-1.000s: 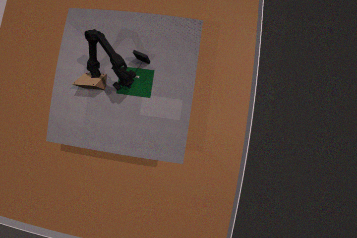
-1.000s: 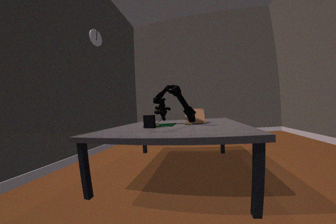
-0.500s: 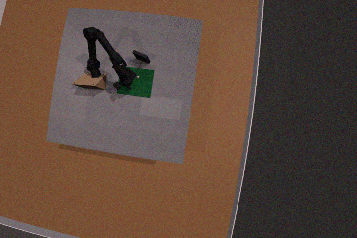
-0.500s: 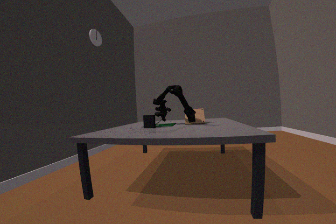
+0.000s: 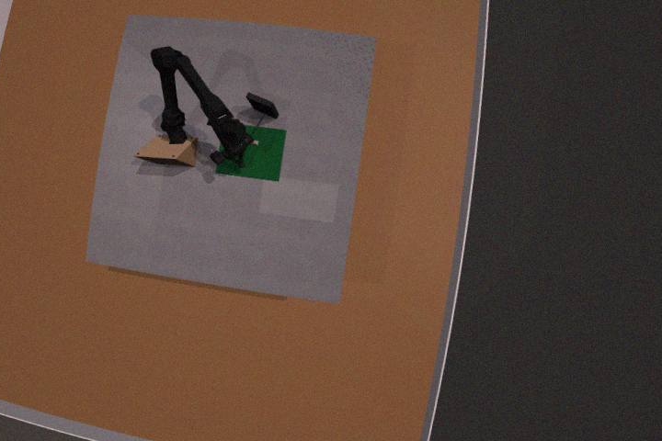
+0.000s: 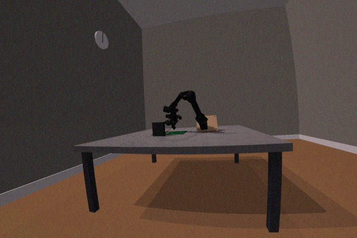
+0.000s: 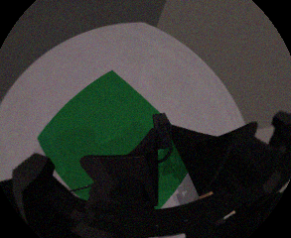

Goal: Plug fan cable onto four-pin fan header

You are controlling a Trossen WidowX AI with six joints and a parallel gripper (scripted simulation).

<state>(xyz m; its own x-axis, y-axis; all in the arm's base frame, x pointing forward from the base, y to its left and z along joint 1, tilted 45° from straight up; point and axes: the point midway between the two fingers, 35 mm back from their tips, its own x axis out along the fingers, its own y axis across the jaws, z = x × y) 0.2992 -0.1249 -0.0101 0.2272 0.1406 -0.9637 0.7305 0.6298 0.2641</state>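
Note:
A green board (image 5: 263,161) (image 6: 178,132) (image 7: 99,126) lies flat on the grey table (image 5: 211,233) (image 6: 201,140). The black fan (image 5: 262,104) (image 6: 158,129) stands just behind the board's far edge, and a thin cable (image 5: 259,120) runs from it toward my gripper. A small pale header (image 5: 255,141) shows on the board's upper middle part. My gripper (image 5: 237,154) (image 6: 171,123) (image 7: 161,130) hangs low over the board's left part, shut on the fan's plug. The dark plug shows between the fingertips in the wrist view. I cannot tell whether the plug touches the header.
The arm's tan wedge mount (image 5: 169,150) (image 6: 209,123) stands left of the board. A paler rectangle (image 5: 299,199) is marked on the table in front of the board. The table ends a short way behind the fan.

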